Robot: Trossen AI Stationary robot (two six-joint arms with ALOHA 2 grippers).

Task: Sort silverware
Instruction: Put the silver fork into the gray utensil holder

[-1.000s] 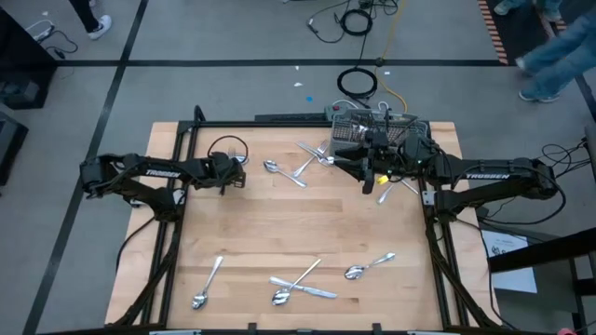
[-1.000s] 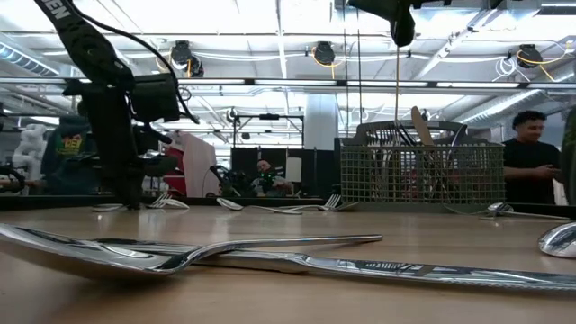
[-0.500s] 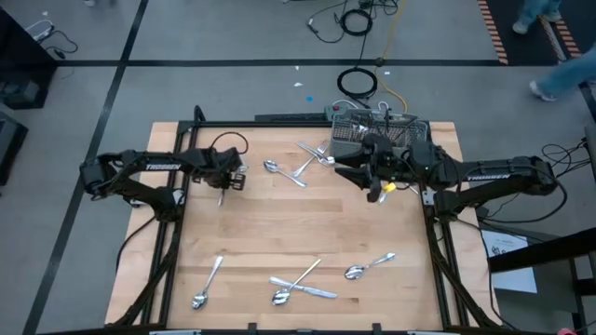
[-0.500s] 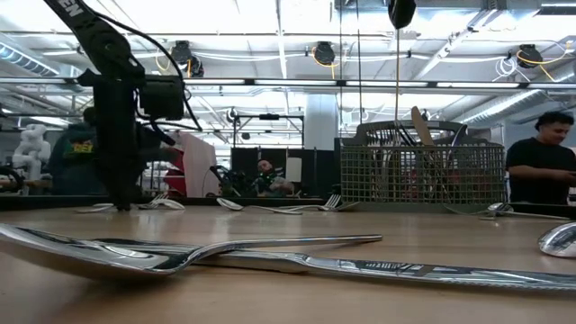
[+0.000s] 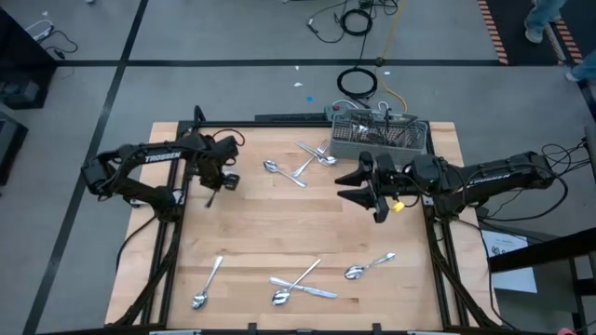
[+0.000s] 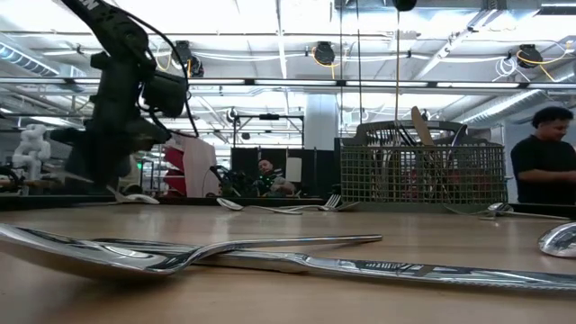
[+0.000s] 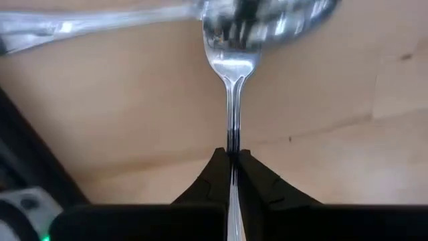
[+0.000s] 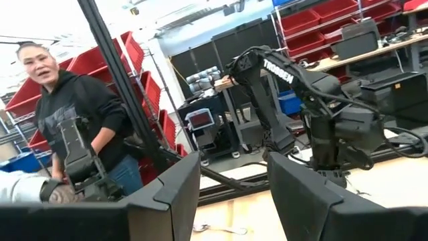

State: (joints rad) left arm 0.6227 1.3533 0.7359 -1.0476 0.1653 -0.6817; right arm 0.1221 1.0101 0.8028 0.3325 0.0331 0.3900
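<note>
While silverware point(image 5: 307, 160) litters table, basket point(image 5: 379, 136) holds utensils.

An industrial robotics lab or workshop; red storage bins point(image 8: 314, 27) line tall shelving behind the wooden table point(image 5: 279, 233); exposed ceiling ducts and strip lights run overhead; cables point(image 5: 358, 82) coil on a grey, tape-marked floor; a person point(image 8: 80, 127) stands nearby.
</note>
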